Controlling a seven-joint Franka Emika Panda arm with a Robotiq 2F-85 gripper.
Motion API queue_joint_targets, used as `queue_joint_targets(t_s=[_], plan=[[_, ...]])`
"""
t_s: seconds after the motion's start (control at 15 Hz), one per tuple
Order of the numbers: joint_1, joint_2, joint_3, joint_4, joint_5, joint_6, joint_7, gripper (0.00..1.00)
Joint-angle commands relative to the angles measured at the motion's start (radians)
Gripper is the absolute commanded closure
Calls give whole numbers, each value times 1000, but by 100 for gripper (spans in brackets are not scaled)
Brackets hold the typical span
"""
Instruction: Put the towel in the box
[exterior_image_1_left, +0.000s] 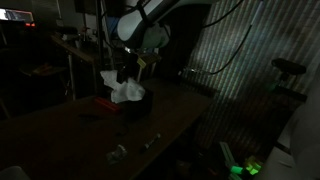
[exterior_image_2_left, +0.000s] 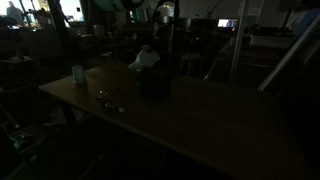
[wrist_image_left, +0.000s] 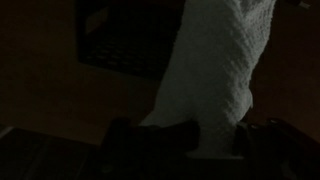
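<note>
The room is very dim, but the white towel (exterior_image_1_left: 125, 90) stands out well enough. It hangs bunched from the end of the arm, just above the dark box (exterior_image_1_left: 138, 105), which sits on the tabletop (exterior_image_2_left: 200, 115). Its lower folds look to be at or brushing the box's rim, though I can't say for sure that they touch. In the wrist view the fingers (wrist_image_left: 140, 138) show only as dark shapes on either side of the cloth. They seem pressed in on a gathered bit of the towel, which spills away from them towards the open, mesh-sided box (wrist_image_left: 125, 40). I'd judge the cloth light, soft and limp, with a textured weave that shouldn't slip much. It has no stiffness, so it will drape and swing with any move, and a loose corner could catch on the box wall or flop over the outside. A pinch on a bunched fold near the middle, as it looks now, seems sensible because it keeps the hanging tails short. The towel isn't in the box yet. To my eye it wants lowering well inside the rim before being let go. A small cup (exterior_image_2_left: 78, 73) stands well apart, near the table's far edge.
</note>
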Motion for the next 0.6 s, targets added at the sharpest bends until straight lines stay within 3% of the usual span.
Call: queue_joint_targets(t_s=[0.0, 0.53], plan=[[-2, -79, -47, -19, -21, -34, 45, 100], [4, -11, -76, 7, -135, -58, 51, 100]])
